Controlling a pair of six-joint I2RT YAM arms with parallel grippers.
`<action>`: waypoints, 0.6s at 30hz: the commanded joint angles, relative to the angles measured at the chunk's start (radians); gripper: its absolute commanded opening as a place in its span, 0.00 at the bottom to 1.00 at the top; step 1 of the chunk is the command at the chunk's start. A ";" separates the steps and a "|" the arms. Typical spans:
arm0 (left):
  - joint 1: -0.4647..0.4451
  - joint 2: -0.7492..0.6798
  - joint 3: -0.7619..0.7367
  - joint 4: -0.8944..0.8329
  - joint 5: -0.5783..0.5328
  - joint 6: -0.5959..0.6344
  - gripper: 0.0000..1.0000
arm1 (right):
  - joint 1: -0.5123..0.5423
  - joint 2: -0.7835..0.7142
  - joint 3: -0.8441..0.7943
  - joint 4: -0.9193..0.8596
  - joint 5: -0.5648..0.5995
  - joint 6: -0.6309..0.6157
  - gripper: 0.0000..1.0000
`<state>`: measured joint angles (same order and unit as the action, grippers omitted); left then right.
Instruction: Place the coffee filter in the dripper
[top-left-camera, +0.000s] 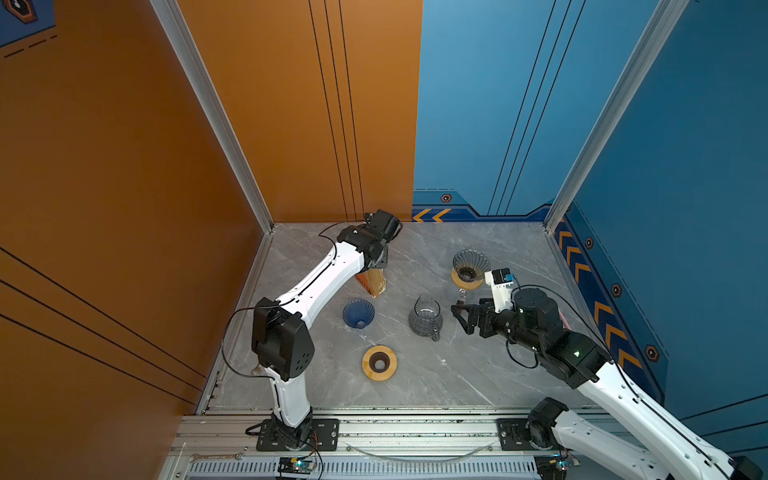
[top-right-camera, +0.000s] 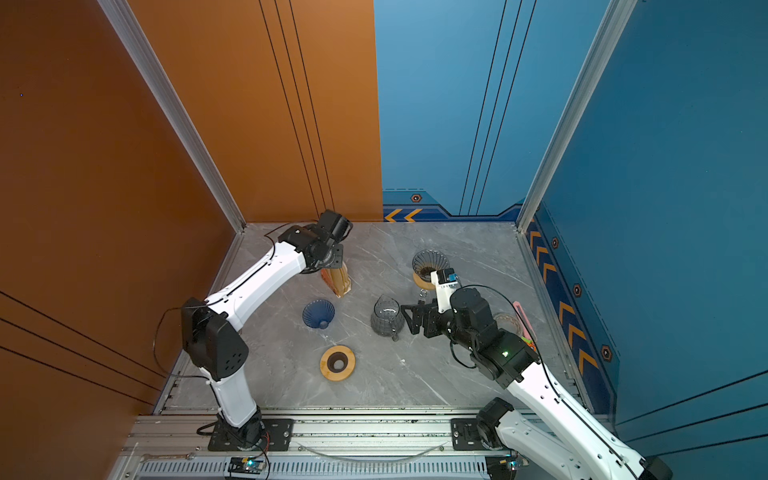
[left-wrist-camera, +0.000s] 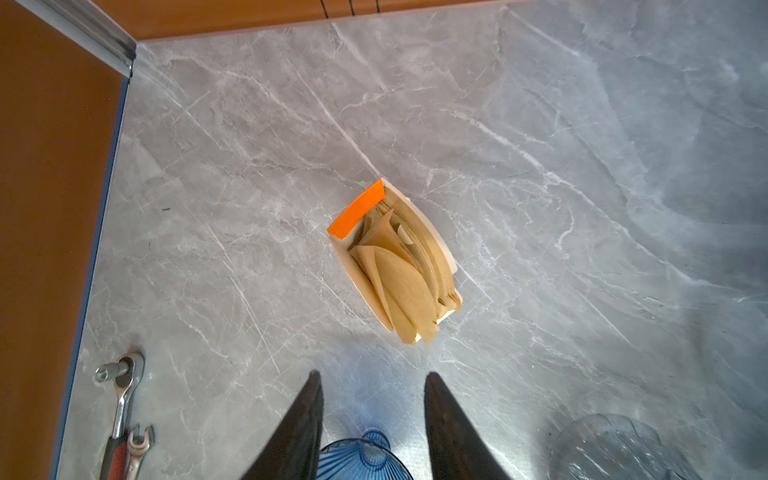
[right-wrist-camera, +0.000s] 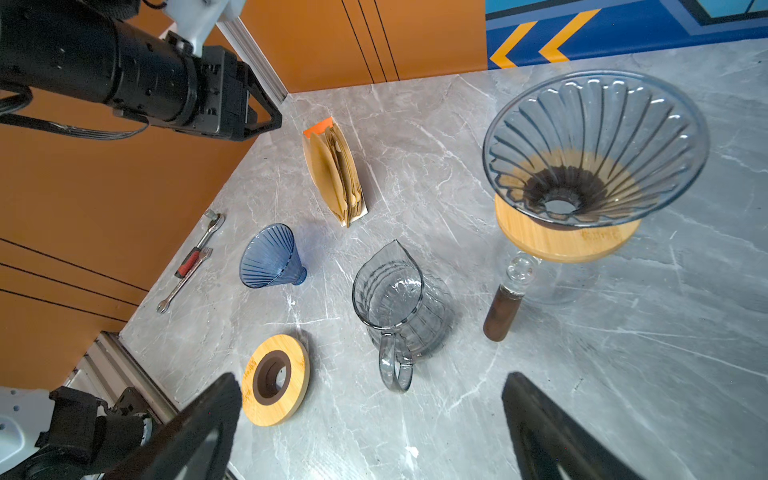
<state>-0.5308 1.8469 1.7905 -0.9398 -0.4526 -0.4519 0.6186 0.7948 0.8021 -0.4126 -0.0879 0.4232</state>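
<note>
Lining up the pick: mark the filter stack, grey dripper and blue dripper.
filter stack (left-wrist-camera: 399, 270): left wrist view, front filter's face.
grey dripper (right-wrist-camera: 594, 133): right wrist view, ribbed inner wall.
blue dripper (top-left-camera: 358, 312): in a top view, ribbed wall.

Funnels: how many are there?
2. The blue funnel stands upright near the jug; the grey funnel stands on a wooden ring at the back. The right arm may hide more.
</note>
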 joint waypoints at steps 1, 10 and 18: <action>-0.005 0.038 0.031 -0.039 -0.055 -0.048 0.41 | -0.013 -0.033 -0.023 -0.027 -0.020 0.008 0.97; 0.005 0.150 0.098 -0.036 -0.036 -0.086 0.35 | -0.018 -0.083 -0.059 -0.031 0.003 0.029 0.97; 0.006 0.216 0.126 -0.039 -0.104 -0.094 0.31 | -0.025 -0.090 -0.068 -0.040 0.014 0.031 0.97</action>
<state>-0.5304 2.0468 1.8877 -0.9554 -0.4950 -0.5255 0.5991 0.7193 0.7509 -0.4217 -0.0929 0.4454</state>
